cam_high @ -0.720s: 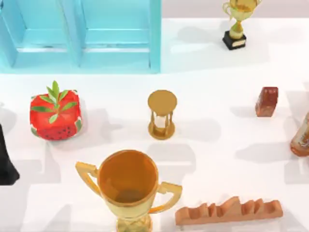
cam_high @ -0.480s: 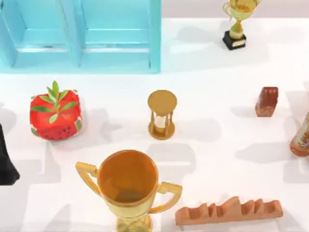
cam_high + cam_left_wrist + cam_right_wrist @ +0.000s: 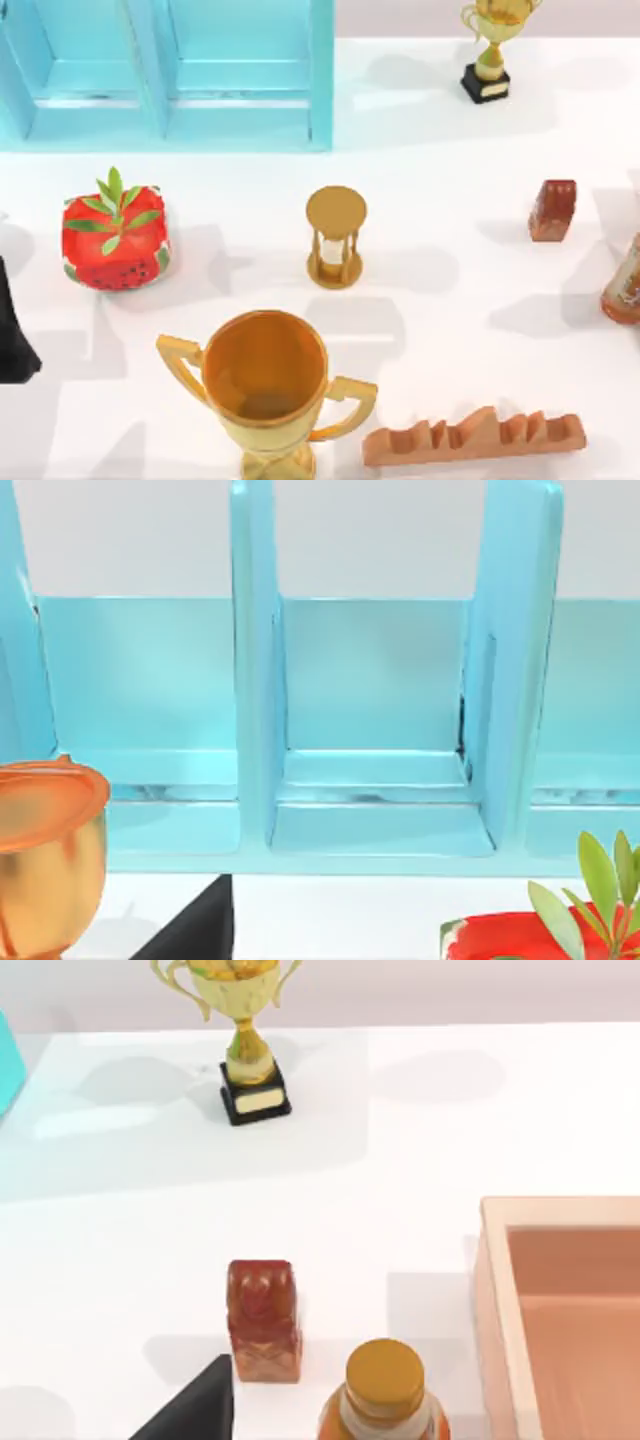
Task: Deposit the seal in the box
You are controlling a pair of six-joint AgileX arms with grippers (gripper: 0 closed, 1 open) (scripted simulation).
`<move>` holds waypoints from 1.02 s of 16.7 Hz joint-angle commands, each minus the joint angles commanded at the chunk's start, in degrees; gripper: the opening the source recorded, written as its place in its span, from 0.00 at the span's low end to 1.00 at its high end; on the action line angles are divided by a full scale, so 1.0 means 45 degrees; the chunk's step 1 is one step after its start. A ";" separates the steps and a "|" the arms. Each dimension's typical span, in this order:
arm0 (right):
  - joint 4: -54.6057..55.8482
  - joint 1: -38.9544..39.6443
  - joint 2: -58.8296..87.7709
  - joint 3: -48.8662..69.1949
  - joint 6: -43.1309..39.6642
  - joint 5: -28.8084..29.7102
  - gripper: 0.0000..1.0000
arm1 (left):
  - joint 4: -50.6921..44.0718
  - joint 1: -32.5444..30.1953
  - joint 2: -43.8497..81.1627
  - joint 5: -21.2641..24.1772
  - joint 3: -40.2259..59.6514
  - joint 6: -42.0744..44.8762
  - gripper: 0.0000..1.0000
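white tabletop (image 3: 460,180) runs under everything, with a turquoise compartment rack (image 3: 180,80) along its far left part. the seal (image 3: 552,210), a small glossy reddish-brown block, stands upright on the right side of the table, apart from everything; in the right wrist view the seal (image 3: 262,1320) stands just beside an orange-brown bottle (image 3: 384,1392) with a mustard cap, and a pale wooden box (image 3: 500,1300) with an open top lies close by on the bottle's other side. from above, that bottle (image 3: 624,282) sits at the table's right edge, near the seal. a small gold trophy (image 3: 490,45) on a black base stands at the far right, a large gold trophy cup (image 3: 265,385) at the near middle, a brass hourglass (image 3: 335,238) at the centre, a red strawberry-patterned cube with green leaves (image 3: 115,240) at left, and a long notched terracotta bar (image 3: 475,437) lies at the near right. the left arm (image 3: 14,340) shows as a dark shape at the table's left edge. a dark finger tip (image 3: 200,925) shows in the left wrist view facing the rack, and another (image 3: 195,1405) in the right wrist view near the seal; whether either pincer is spread or pressed together i cannot tell.
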 joint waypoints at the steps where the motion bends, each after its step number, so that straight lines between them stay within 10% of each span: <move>1: -0.0824 0.0108 0.1413 0.1267 0.0118 0.0011 1.00 | 0.0000 0.0000 0.0000 0.0000 0.0000 0.0000 1.00; 17: -1.2275 0.1634 2.0402 1.8323 0.1856 0.0124 1.00 | 0.0000 0.0000 0.0000 0.0000 0.0000 0.0000 1.00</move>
